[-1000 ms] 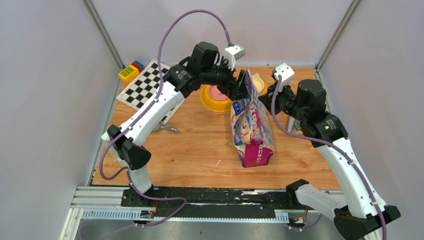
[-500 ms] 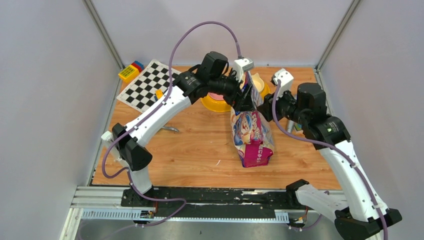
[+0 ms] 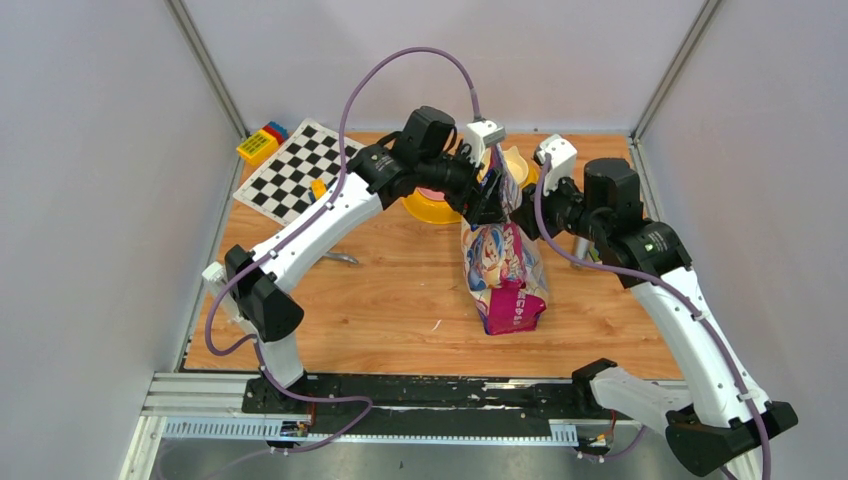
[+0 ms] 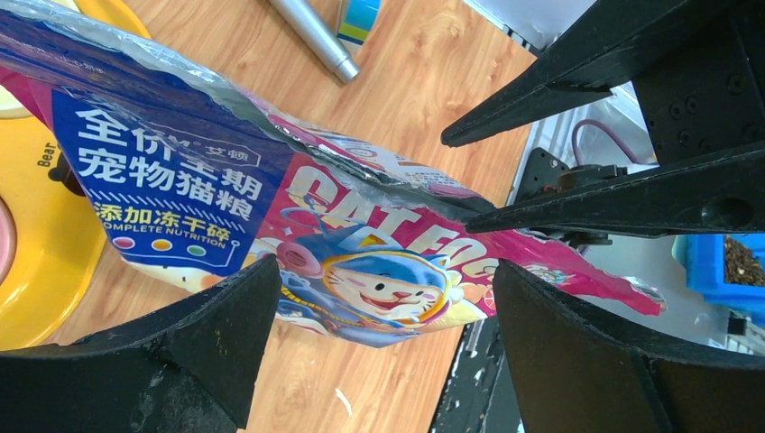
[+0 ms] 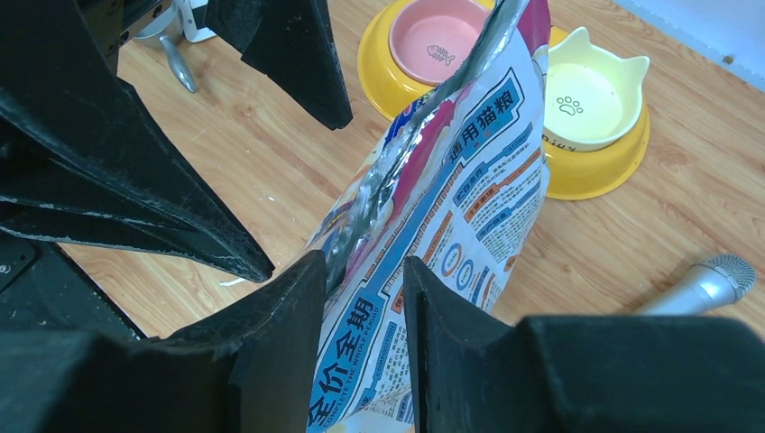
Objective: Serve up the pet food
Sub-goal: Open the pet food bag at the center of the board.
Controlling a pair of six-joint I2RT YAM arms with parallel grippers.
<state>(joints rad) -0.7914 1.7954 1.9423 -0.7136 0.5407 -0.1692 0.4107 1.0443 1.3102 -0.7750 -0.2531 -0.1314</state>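
The glossy blue-and-pink pet food bag printed with a cartoon cat point(image 3: 503, 270) stands on the wooden table point(image 3: 390, 290), just in front of the yellow double-bowl feeder point(image 5: 591, 176). My left pincer point(image 4: 383, 271) is spread wide, with the bag's printed upper part across its gap. My right pincer point(image 5: 363, 262) sits narrow astride the bag's top edge. I cannot tell whether it presses the foil.

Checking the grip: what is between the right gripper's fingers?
The bag: its open top edge runs between the right gripper's fingers, in the right wrist view.
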